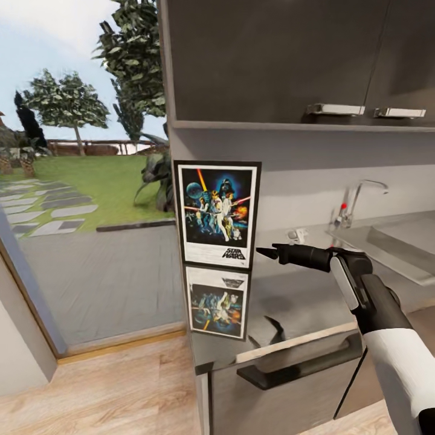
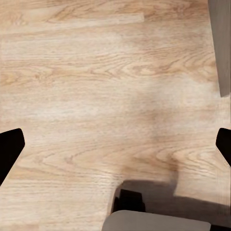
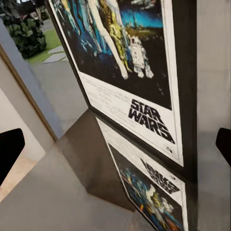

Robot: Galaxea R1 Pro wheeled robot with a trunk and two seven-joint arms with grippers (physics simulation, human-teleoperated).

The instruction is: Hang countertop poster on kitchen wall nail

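Observation:
The Star Wars poster (image 1: 217,211) stands upright at the left end of the kitchen countertop (image 1: 302,296), against the pale wall, and the glossy top mirrors it. My right gripper (image 1: 269,252) points at its lower right corner from the right, a short gap away, and is open. In the right wrist view the poster (image 3: 120,57) is close and tilted between the widely spread fingertips (image 3: 9,149), with the grey countertop (image 3: 57,192) below it. My left gripper (image 2: 118,144) is open over the wooden floor (image 2: 96,72), holding nothing. The wall nails are out of view.
Dark upper cabinets (image 1: 272,60) hang above the poster. A sink (image 1: 393,241) and chrome tap (image 1: 356,199) lie to the right, and a small white object (image 1: 296,234) sits by the wall. A drawer with a black handle (image 1: 302,362) is below. Glass at the left looks onto a garden (image 1: 78,181).

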